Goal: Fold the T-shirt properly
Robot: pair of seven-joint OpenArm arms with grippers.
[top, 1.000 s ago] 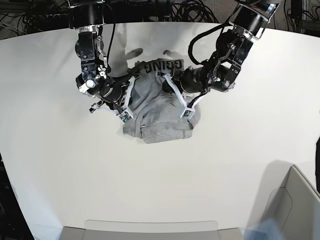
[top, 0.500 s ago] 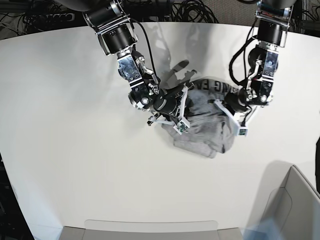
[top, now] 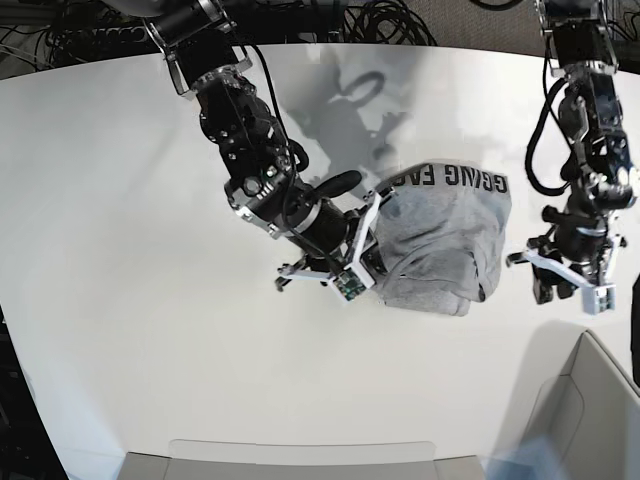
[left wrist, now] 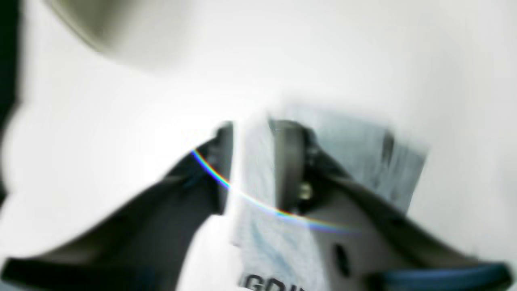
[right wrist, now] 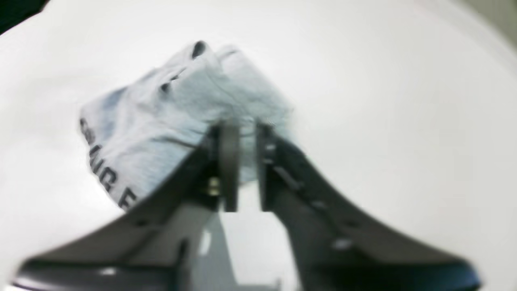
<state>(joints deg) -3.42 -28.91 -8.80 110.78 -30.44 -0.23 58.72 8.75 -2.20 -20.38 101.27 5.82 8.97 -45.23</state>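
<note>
The T-shirt (top: 445, 235) lies as a crumpled heather-grey bundle right of the table's middle, black lettering along its far edge. My right gripper (top: 360, 268) is lifting away from the bundle's left edge. In the right wrist view its jaws stand a little apart (right wrist: 244, 133), with the T-shirt (right wrist: 169, 117) beyond the tips and nothing pinched. My left gripper (top: 572, 295) hangs right of the bundle, apart from it in the base view. The blurred left wrist view shows its jaws spread (left wrist: 254, 133) with grey cloth (left wrist: 363, 161) behind and beneath them.
A pale open box (top: 590, 400) stands at the near right corner, close under the left gripper. A flat grey panel (top: 300, 458) lines the front edge. Dark cables (top: 380, 20) run behind the white table (top: 120, 250).
Both arms swept the T-shirt rightward across the table. Both grippers, shut on the cloth before, have opened and let go. The left gripper has pulled away to the bundle's right.
</note>
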